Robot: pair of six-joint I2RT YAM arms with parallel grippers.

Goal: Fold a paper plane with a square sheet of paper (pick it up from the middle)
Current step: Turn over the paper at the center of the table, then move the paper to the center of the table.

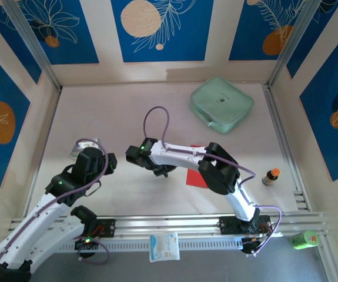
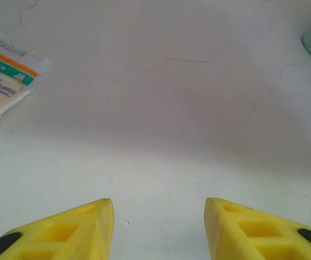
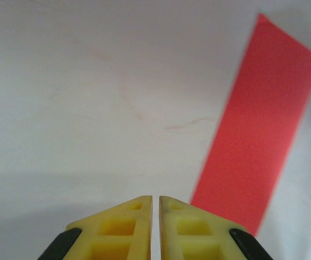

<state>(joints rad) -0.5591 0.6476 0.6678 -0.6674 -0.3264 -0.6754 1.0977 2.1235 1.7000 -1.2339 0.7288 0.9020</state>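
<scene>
Left pincer hangs high over the counter with its yellow fingers set well apart and nothing between them. Right pincer has its fingers drawn together until only a thin slit shows, and it grips nothing. In the top view the pale counter fills the middle of the frame. A mint-green zip case lies at its upper right. The red sheet of paper lies flat right of centre, partly hidden under the right arm's elbow. In the right wrist view the sheet shows as a long red band from the upper right down to the lower middle, its low end just beside the right finger. A printed white packet lies at the upper left of the left wrist view. A small brown bottle with an orange cap stands near the counter's right edge.
</scene>
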